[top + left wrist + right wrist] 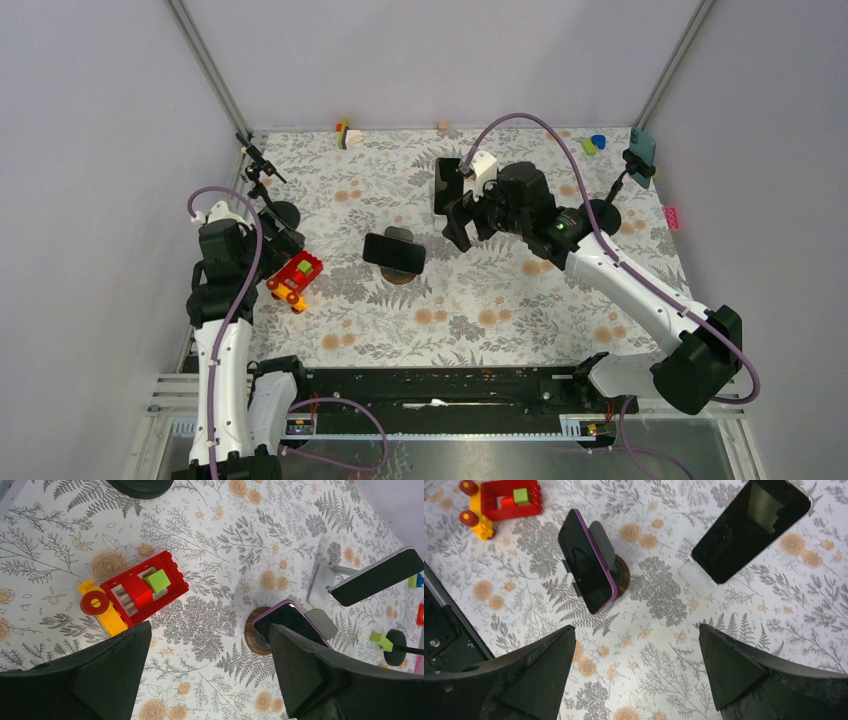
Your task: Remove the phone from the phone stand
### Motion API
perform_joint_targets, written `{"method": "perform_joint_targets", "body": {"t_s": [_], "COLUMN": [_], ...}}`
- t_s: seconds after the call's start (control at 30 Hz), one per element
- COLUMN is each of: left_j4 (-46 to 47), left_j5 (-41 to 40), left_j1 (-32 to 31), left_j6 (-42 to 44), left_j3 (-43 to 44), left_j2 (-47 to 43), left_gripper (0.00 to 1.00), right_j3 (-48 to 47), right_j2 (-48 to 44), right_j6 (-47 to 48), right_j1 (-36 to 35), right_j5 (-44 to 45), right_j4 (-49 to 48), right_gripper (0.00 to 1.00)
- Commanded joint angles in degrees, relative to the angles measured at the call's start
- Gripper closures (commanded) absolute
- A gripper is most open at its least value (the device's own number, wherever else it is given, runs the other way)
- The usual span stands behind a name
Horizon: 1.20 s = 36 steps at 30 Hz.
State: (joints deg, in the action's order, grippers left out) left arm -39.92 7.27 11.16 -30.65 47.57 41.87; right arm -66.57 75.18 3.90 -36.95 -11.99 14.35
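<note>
One phone leans landscape on the stand, long axis left-to-right

The phone has a dark screen and a purple rim. It sits sideways on the stand and leans back against the stand's grey plate. The stand has a round wooden base and is upright. Both are to the right of the red toy truck, near it but not touching.
</note>
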Motion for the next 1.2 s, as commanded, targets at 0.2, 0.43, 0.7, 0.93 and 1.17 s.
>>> {"method": "perform_joint_targets", "body": {"t_s": [0.2, 0.43, 0.7, 0.93, 1.17], "left_j4": [3.5, 3.8, 3.9, 3.9, 3.8], "left_j5": [-1.4, -1.1, -1.4, -1.4, -1.5], "left_j1": [-0.1, -0.1, -0.1, -0.1, -0.1], "left_j6": [1.6, 1.6, 1.8, 1.8, 1.7], "left_j3": [-2.0, -2.7, -2.5, -2.6, -2.7], "left_j2": [0.2, 0.6, 1.1, 1.3, 1.2], "left_gripper": [0.05, 0.05, 0.05, 0.05, 0.05], "right_j3": [-4.2, -6.1, -3.9, -8.0, -16.2], "right_j2": [1.8, 4.4, 5.9, 11.6, 21.4], "right_j6": [2.1, 5.2, 13.3, 15.7, 19.5], "right_j1": [0.1, -7.4, -14.7, -19.3, -24.1], "right_j5": [1.4, 8.0, 13.1, 21.6, 33.0], "right_j4": [7.6, 7.6, 5.9, 7.2, 14.8], "right_gripper": [0.00, 0.01, 0.00, 0.00, 0.00]}}
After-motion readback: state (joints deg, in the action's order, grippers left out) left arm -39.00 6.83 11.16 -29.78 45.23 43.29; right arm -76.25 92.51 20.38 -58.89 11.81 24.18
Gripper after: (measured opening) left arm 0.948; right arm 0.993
